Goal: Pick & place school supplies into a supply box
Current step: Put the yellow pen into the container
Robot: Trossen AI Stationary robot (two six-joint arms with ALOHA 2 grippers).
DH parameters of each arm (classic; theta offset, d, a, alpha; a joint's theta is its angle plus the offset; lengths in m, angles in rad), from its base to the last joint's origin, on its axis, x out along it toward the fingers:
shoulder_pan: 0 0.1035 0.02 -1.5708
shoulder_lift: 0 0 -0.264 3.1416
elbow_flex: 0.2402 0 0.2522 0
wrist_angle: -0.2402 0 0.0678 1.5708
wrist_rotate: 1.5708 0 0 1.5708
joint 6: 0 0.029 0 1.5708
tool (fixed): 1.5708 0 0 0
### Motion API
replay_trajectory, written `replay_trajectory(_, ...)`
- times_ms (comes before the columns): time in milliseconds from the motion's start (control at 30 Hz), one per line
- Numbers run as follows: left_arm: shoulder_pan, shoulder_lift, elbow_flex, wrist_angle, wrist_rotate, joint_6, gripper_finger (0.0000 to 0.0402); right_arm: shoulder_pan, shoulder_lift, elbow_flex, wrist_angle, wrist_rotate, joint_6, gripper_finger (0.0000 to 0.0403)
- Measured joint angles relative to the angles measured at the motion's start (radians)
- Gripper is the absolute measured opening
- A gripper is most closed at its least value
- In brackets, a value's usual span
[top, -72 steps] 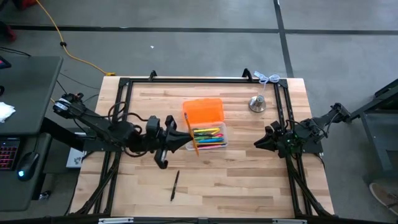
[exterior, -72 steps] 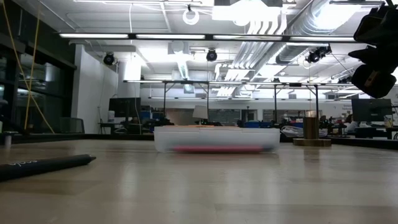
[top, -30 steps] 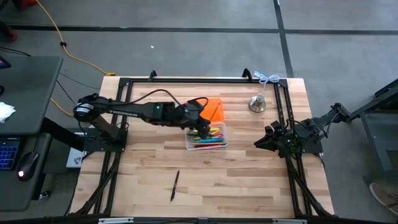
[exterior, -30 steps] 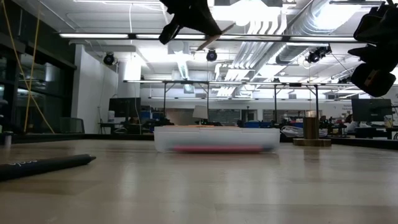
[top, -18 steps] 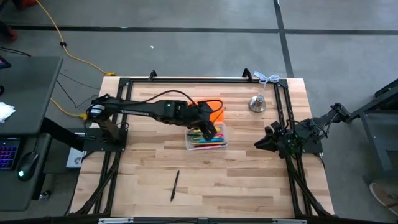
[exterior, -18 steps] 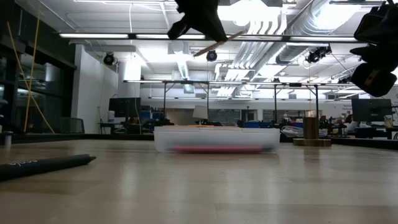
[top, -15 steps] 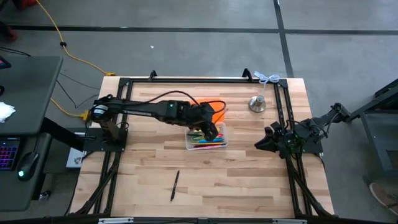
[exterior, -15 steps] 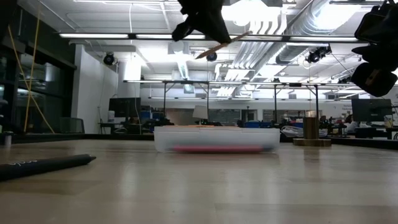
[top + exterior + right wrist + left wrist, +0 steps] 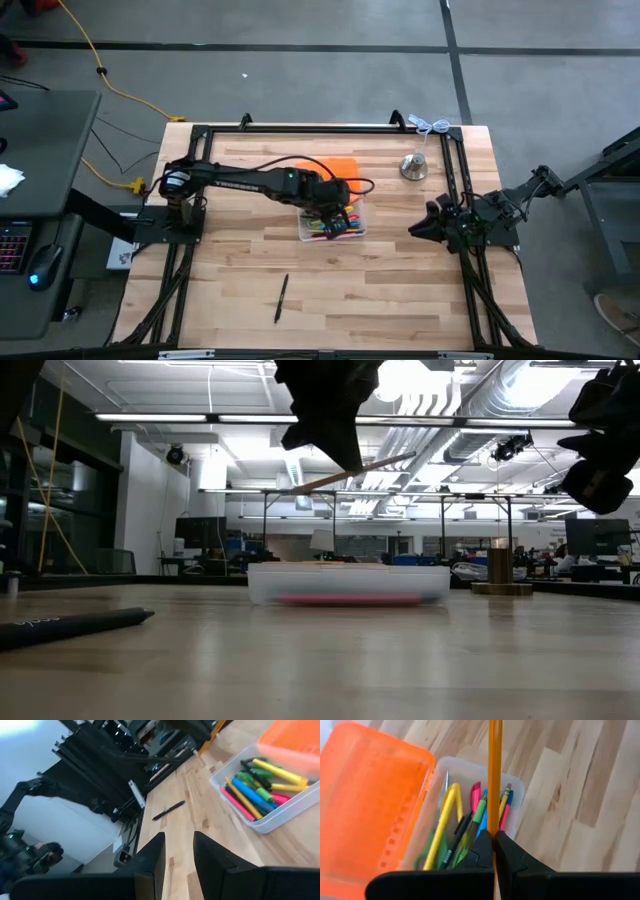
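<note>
The supply box [image 9: 345, 230] is a clear tray with its orange lid [image 9: 338, 168] hinged open toward the far edge. It rests flat on the table and holds several coloured pens and markers [image 9: 470, 815]. My left gripper [image 9: 335, 207] hangs above the box, shut on an orange pencil [image 9: 385, 464]. A black pen [image 9: 281, 298] lies flat on the table nearer the front edge. My right gripper [image 9: 418, 229] waits at the table's right edge, its fingers [image 9: 150, 857] open with nothing between them. My left gripper pinches the orange pencil's shaft [image 9: 494, 822] between its two fingertips. The fingers come from above, slanting down toward the box. The pencil sticks out on both sides of the fingers [image 9: 345, 455], close to level with one end a little raised, clear of the box.
A silver bell [image 9: 413, 166] stands at the far right of the table, beyond the box. A black metal frame [image 9: 300, 128] runs along the table's far and side edges. Bare wood lies between the box and the front edge, around the black pen [image 9: 169, 810].
My left gripper has come down toward the box and a little toward the table's right edge, still shut on the pencil. Its wrist has rolled and tipped further downward. The pencil has sunk with it and now lies closer to level over the box.
</note>
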Motion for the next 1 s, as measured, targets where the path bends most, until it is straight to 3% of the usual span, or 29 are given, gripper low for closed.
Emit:
replay_trajectory(500,0.058,0.027,-0.006,-0.021,0.043,0.32,0.0028,0.0,0.0,0.0,0.008,0.134,-0.002,0.0078)
replay_trajectory(1000,0.058,0.14,-0.001,-0.032,0.082,0.422,0.0028,0.0,0.029,-0.001,-0.045,0.16,-0.004,0.0078)
